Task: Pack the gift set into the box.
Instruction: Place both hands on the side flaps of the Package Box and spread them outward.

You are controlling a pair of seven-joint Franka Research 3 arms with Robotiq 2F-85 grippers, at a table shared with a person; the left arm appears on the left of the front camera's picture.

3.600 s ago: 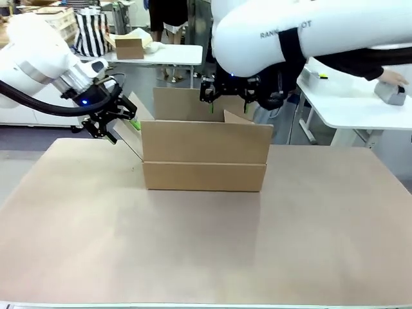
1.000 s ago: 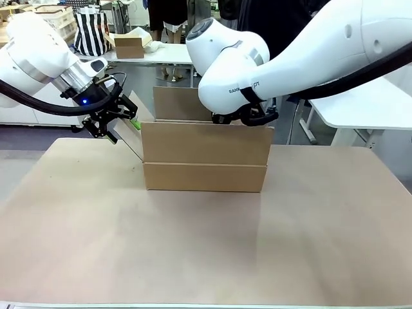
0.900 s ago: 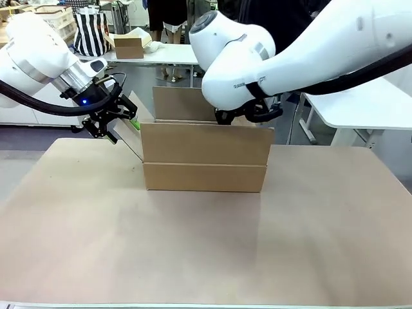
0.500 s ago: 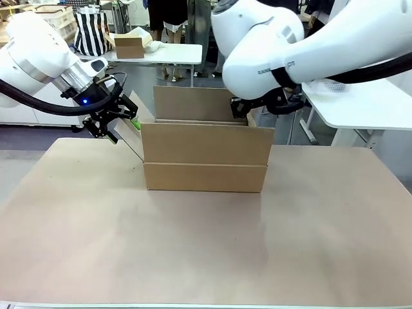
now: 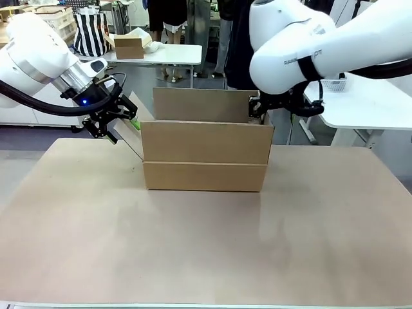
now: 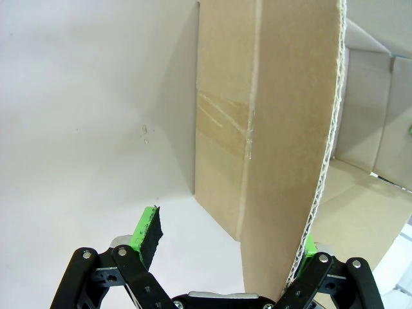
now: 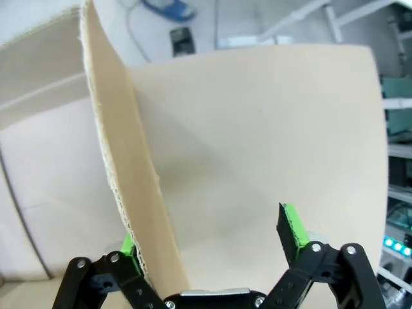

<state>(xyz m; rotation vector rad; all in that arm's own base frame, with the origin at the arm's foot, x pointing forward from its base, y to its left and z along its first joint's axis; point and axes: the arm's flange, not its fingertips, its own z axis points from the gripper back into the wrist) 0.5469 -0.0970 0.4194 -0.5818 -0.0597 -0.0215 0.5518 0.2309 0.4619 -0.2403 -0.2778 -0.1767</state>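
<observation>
- the box [image 5: 205, 154] stands open on the table [image 5: 193, 251], just past its centre toward 12 o'clock, with its near and far flaps upright.
- at the box's 9 o'clock we see the left gripper [image 5: 123, 122] at the left flap [image 5: 136, 138], which leans outward.
- in the left wrist view its fingers [image 6: 147, 232] are spread and unclenched. the flap's corrugated edge runs between them, close against one finger and clear of the other.
- at the box's 2 o'clock the right gripper [image 7: 207, 228] is likewise released, jaws wide. the right flap [image 7: 138, 187] stands edge-on beside one finger, the other free over the table.
</observation>
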